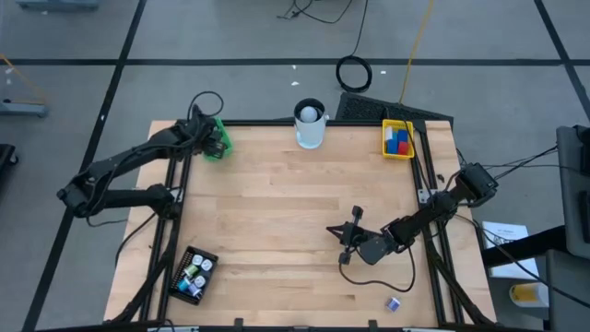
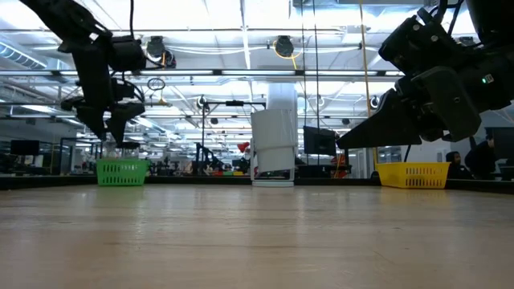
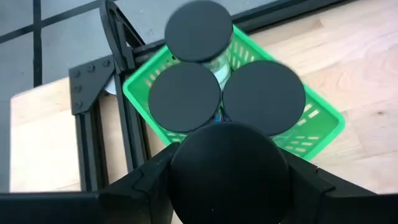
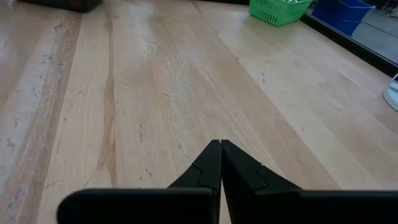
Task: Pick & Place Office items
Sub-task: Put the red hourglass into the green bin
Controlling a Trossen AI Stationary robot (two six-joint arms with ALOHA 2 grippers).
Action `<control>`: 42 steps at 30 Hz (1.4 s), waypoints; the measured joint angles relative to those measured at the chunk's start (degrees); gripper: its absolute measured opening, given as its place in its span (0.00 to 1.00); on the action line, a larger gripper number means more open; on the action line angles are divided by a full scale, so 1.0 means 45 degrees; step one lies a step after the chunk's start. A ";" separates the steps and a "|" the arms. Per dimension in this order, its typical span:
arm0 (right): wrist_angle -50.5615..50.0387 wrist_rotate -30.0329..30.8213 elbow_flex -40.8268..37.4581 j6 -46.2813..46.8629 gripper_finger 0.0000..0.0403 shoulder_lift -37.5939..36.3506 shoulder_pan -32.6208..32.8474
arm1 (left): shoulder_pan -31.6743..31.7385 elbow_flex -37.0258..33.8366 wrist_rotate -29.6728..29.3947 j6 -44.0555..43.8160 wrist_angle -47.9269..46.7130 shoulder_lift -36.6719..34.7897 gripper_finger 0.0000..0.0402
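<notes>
- Left tool (image 3: 227, 180) above green tray (image 3: 314, 127), clamped on black round cap (image 3: 229, 171); 3 more caps (image 3: 185, 96) in tray.
- Right tool (image 4: 221, 163) closed, empty, over bare desk (image 4: 155, 81).

Three black caps (image 3: 205, 74) in green tray (image 3: 311, 118), a fourth apparently held.

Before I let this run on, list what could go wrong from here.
1. The left gripper holds a black round cap over the green basket tray, where three black round caps already fill most of the room; a fourth may land on top and roll out.
2. The basket sits at the wooden table's corner, so a stray cap could fall off.
3. A small white-and-blue piece lies near the front edge.
</notes>
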 joint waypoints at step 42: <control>0.0000 0.0000 0.0000 0.0000 0.00 0.0000 0.0000 | -0.0995 0.0686 -0.0466 0.1773 -0.2357 -0.0032 0.16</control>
